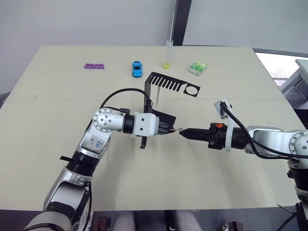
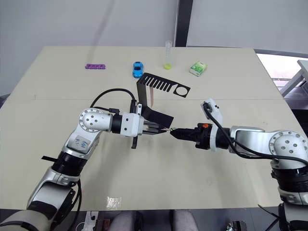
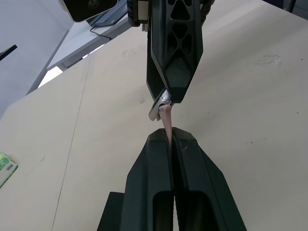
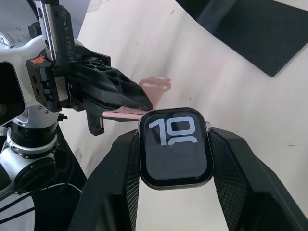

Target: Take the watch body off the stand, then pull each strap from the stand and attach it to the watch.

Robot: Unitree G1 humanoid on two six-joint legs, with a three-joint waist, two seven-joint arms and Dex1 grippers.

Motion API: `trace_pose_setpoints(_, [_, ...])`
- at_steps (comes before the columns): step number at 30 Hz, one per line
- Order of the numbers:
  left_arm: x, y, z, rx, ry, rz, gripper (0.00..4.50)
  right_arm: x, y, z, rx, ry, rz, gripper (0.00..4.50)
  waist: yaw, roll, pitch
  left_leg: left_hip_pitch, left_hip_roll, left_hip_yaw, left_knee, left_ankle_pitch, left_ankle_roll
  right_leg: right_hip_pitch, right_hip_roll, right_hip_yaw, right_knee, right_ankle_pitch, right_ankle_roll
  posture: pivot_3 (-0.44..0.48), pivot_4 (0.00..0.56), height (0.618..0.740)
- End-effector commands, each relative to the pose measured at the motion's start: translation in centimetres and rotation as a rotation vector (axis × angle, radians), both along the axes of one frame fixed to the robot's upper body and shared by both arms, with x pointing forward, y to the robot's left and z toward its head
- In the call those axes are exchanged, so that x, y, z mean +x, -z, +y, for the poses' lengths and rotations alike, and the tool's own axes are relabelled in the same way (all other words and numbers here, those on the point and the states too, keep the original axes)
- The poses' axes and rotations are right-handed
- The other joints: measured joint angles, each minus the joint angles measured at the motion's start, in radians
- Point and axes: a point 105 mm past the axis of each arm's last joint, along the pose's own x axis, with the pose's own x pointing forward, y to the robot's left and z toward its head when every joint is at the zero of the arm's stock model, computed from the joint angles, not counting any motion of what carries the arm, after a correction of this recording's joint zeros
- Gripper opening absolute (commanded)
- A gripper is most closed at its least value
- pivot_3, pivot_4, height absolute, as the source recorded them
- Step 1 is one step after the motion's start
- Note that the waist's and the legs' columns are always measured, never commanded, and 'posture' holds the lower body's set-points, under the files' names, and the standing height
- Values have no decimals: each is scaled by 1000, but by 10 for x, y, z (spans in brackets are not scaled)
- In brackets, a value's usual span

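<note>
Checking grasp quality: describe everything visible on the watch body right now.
The watch body is a small black rounded-square case with a glossy dark screen showing white digits "10" and a small crown on one side. It is off the stand, clamped by its two sides between the right gripper fingers, screen facing the wrist camera, above the table. A pinkish strap, pinched in the left gripper, meets its top edge.

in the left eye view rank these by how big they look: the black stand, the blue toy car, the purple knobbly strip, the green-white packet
1. the stand, by far the largest.
2. the blue toy car and the green-white packet: too close to rank.
3. the purple strip, clearly smaller.
</note>
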Motion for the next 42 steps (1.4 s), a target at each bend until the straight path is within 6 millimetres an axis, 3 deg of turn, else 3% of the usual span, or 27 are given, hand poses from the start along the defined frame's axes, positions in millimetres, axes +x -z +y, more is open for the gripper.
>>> trace_pose_setpoints(1, [-4,-11,-11,-16,30,-43,0,-1,-6,4,-7,-18,-32,1609,1,0,0,0,0,0,0,0,0,0,0,0,0,0,0,0,150,740])
trace_pose_setpoints(42, [3,-9,-18,-12,11,-54,0,-1,-10,13,-16,-70,-74,1609,1,0,0,-1,0,0,0,0,0,-2,0,0,0,0,0,0,150,740])
